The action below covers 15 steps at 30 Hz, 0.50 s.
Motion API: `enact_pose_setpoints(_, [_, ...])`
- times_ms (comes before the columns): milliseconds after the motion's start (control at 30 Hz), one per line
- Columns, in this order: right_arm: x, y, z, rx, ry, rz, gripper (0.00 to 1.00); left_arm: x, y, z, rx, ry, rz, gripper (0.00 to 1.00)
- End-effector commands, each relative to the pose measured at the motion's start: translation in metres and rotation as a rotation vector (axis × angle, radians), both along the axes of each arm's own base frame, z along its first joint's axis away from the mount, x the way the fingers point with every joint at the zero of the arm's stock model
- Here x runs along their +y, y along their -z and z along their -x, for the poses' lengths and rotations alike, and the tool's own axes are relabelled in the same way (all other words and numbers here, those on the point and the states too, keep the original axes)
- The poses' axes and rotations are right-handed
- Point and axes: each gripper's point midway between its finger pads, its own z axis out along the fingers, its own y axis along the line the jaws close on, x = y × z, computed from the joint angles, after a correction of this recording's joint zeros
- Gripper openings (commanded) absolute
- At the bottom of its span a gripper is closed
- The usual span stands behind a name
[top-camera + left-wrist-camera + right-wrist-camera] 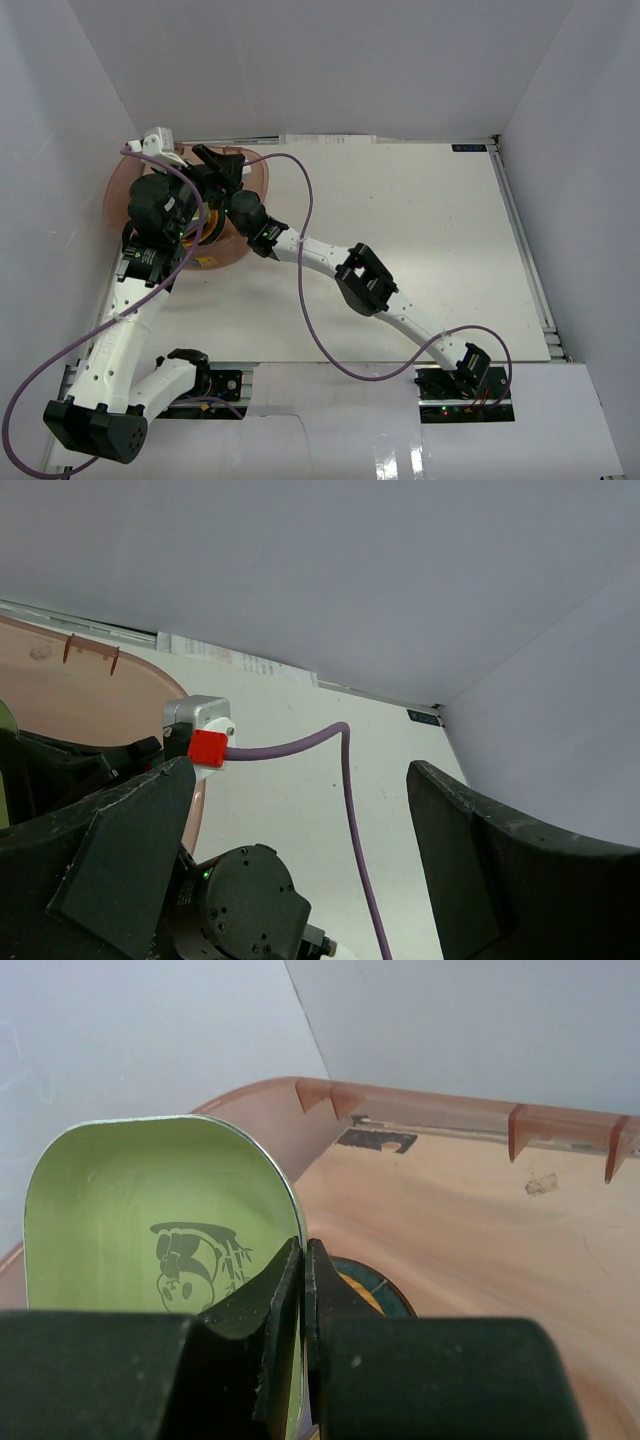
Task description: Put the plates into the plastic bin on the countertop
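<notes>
My right gripper is shut on the rim of a small green rounded-square plate with a panda drawing. It holds the plate on edge inside the translucent pinkish plastic bin. Below the fingers, on the bin's floor, lies a round plate with a dark teal rim and an orange middle. From above, the bin sits at the far left of the white countertop, with both wrists over it. My left gripper is wide open, with nothing between its fingers.
White walls close in the countertop on three sides. The right arm's wrist motor and its purple cable lie just under my left gripper. The right arm's elbow reaches across the middle of the countertop.
</notes>
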Motion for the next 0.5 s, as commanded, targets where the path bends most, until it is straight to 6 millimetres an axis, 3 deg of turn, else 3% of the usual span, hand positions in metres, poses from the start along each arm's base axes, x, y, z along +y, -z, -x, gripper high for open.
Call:
enact_pose_setpoints(0, [-0.001, -0.025, -0.001, -0.049, 0.025, -0.132, 0.09, 0.001, -0.013, 0.005, -0.044, -0.004, 0.013, 0.98])
enact_pose_setpoints(100, [0.000, -0.026, 0.001, -0.059, 0.015, -0.133, 0.10, 0.002, -0.014, 0.006, -0.050, -0.011, 0.011, 0.98])
enact_pose_setpoints(200, [0.003, -0.026, 0.005, -0.076, -0.003, -0.116, 0.22, 0.004, -0.017, 0.008, -0.063, -0.017, 0.010, 0.98])
enact_pose_setpoints(267, [0.005, -0.028, 0.008, -0.082, -0.012, -0.112, 0.36, 0.005, -0.019, 0.010, -0.071, -0.017, 0.006, 0.98])
enact_pose_setpoints(467, [0.003, -0.040, 0.012, -0.107, -0.025, -0.088, 0.45, 0.014, -0.018, 0.009, -0.075, -0.066, -0.004, 0.98])
